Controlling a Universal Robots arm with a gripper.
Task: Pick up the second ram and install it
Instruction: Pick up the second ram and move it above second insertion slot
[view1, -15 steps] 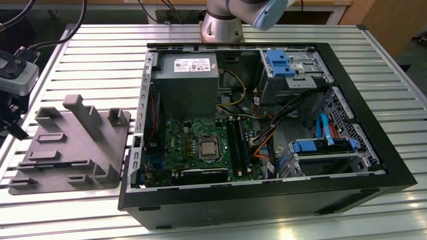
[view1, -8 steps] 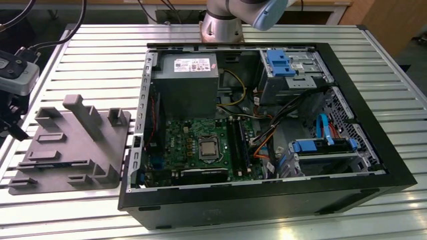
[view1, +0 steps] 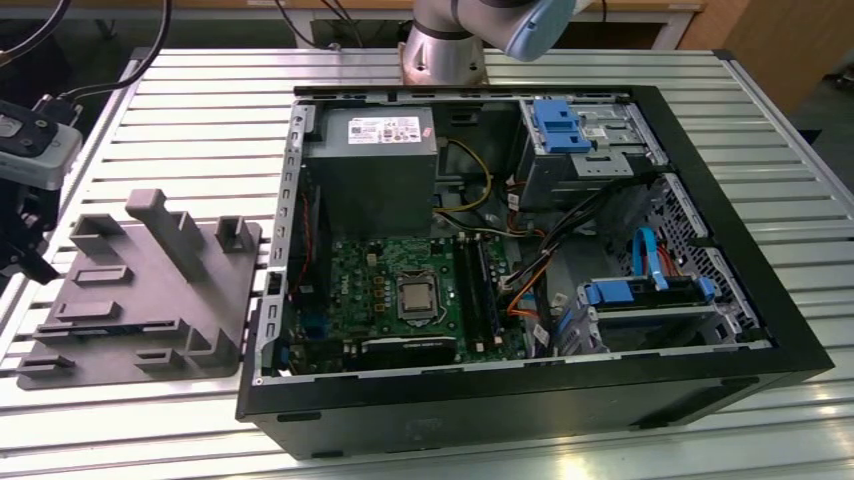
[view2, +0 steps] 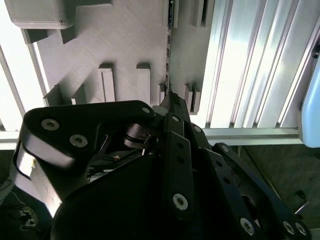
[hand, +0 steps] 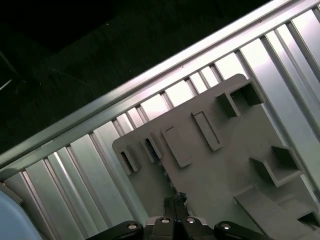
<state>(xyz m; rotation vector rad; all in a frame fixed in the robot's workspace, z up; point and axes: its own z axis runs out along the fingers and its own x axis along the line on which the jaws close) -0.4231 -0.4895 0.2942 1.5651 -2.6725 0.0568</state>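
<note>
**The second ram (view1: 112, 328) stands in its tray slot**

The second ram (hand: 151, 149) stands on edge in a slot of the grey holder tray (view1: 150, 300), at the lower left of the exterior view. In both wrist views the gripper (hand: 174, 201) (view2: 172, 102) hangs over the tray close to that slot. Its fingers are drawn together and hold nothing. The tray lies on the slatted metal table (view1: 174, 90). Just beside it, toward the frame's middle, is the open computer case (view1: 534, 405) with its green motherboard (view1: 387, 285).
</note>
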